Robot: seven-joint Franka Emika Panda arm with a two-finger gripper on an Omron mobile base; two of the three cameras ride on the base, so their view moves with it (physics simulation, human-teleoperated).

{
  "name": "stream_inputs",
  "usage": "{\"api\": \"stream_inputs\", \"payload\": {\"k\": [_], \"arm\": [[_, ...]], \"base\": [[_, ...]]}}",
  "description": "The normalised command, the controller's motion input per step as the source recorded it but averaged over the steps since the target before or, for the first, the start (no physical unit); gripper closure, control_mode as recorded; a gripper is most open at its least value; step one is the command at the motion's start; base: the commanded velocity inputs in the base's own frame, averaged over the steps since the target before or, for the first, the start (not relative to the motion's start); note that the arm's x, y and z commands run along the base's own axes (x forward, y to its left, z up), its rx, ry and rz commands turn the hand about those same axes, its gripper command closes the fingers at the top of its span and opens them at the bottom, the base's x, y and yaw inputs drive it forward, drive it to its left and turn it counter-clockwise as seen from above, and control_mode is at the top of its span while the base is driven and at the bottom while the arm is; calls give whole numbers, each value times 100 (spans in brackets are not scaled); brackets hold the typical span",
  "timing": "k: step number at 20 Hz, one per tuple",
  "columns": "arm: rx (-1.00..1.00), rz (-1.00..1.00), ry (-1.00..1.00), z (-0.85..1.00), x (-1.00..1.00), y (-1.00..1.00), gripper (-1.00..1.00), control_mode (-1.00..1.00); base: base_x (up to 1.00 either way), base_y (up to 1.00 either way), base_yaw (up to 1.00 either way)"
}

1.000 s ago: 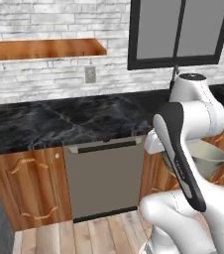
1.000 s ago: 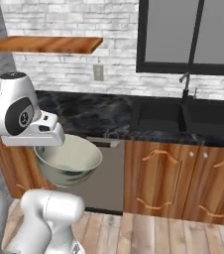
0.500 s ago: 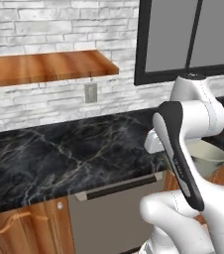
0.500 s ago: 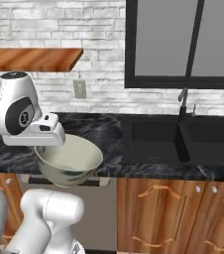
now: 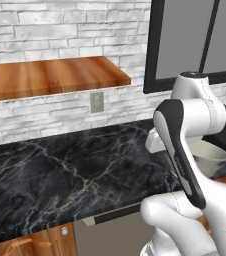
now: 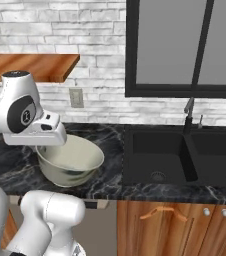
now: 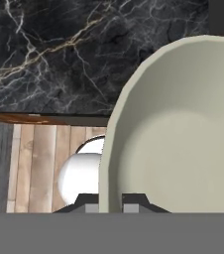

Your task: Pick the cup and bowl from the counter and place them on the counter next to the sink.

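Note:
My gripper is shut on the near rim of the pale cream bowl, with the rim passing between the two fingertips. The bowl hangs tilted under the hand, just above the front part of the black marble counter and a little left of the dark sink. In the left base view the bowl peeks out behind the arm at the right. Part of the bowl overhangs the counter edge. The cup is out of view.
A thin dark faucet stands behind the sink under a dark-framed window. A wooden shelf and a wall outlet are on the brick wall. Wooden cabinet doors and plank floor lie below.
The whole picture has shifted and grown: the base has driven closer to the counter and toward the sink. The bowl stays in my grip, held the same way.

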Motion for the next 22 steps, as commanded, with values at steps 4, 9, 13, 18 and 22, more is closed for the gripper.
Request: {"api": "stream_inputs", "payload": {"k": [4,9,13,18,22], "arm": [[0,0,0,0,0,0,100,100],[0,0,0,0,0,0,100,100],[0,0,0,-5,0,0,100,-100],[3,0,0,-41,9,0,100,-100],[4,1,-2,-36,58,-3,100,-100]], "base": [[0,0,0],[0,0,0],[0,0,0],[0,0,0],[0,0,0]]}}
